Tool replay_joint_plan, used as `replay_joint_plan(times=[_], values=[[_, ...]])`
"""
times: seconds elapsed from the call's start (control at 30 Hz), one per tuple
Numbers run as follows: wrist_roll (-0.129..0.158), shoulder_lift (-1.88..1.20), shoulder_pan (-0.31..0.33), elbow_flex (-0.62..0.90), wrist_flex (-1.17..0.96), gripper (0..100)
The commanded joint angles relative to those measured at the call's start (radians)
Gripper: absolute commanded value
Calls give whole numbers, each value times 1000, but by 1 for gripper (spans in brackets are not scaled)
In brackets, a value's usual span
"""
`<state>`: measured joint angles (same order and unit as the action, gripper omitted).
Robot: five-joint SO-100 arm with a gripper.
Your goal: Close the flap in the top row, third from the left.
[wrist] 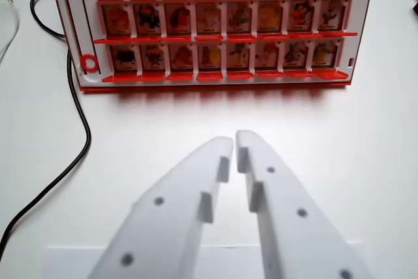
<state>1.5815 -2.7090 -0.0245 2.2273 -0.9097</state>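
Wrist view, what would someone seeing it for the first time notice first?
The white gripper fills the bottom of the picture, its two fingers nearly touching at the tips over the bare white table. Beyond it, across the top, stands the red-and-white flap game board with three rows of animal picture cards. A black cable curves down the wrist view's left.

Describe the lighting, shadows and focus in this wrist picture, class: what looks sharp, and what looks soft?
In the wrist view, light is even and bright on the white table; the game board casts a faint shadow along its front edge; the gripper looks soft, and the board's lower rows slightly blurred.
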Motion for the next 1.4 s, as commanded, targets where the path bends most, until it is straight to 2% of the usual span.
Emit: replay_joint_plan(times=[0.0, 0.2, 0.33, 0.43, 0.77, 0.9, 1.37], values=[[21, 86, 6, -92, 77, 0], [40, 270, -12, -121, 192, 0], [37, 408, -34, -164, 273, 0], [48, 514, -48, -204, 328, 0], [64, 847, -89, -436, 405, 0], [80, 939, -98, -497, 433, 0], [58, 1143, -115, -624, 482, 0]])
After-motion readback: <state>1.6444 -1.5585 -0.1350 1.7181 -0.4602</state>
